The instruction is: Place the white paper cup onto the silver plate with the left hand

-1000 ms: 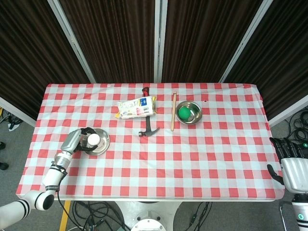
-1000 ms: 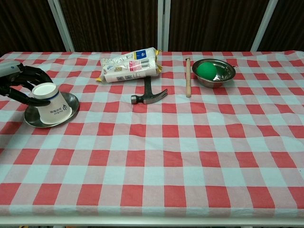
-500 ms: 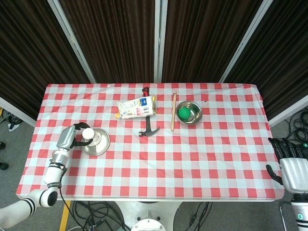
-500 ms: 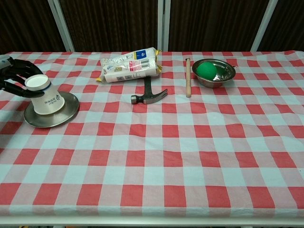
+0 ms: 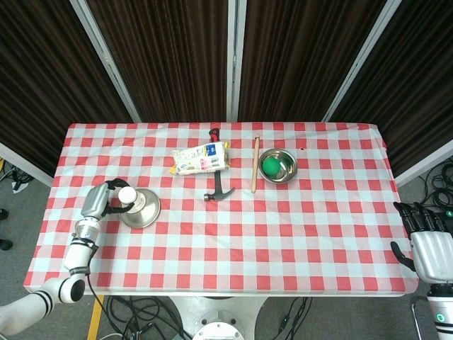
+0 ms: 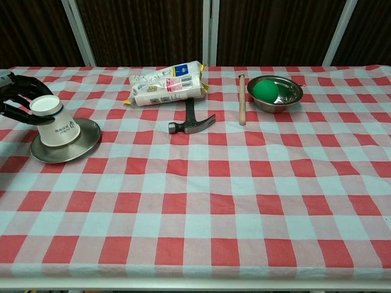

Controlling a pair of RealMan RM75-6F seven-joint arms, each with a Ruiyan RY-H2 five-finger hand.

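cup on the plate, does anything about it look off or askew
Yes. The cup sits on the plate upside down, base up, and leans toward the left hand rather than standing square. The fingers curl around its top end; contact is unclear. Nothing looks spilled or damaged.

Left hand [image 5: 99, 200]: silver-grey shell, black fingers, on a white segmented arm. Right hand [image 5: 427, 244]: white-grey shell, black fingers.

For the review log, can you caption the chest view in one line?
Left hand at the upside-down white paper cup resting tilted on the silver plate; hammer, snack bag, bowl behind.
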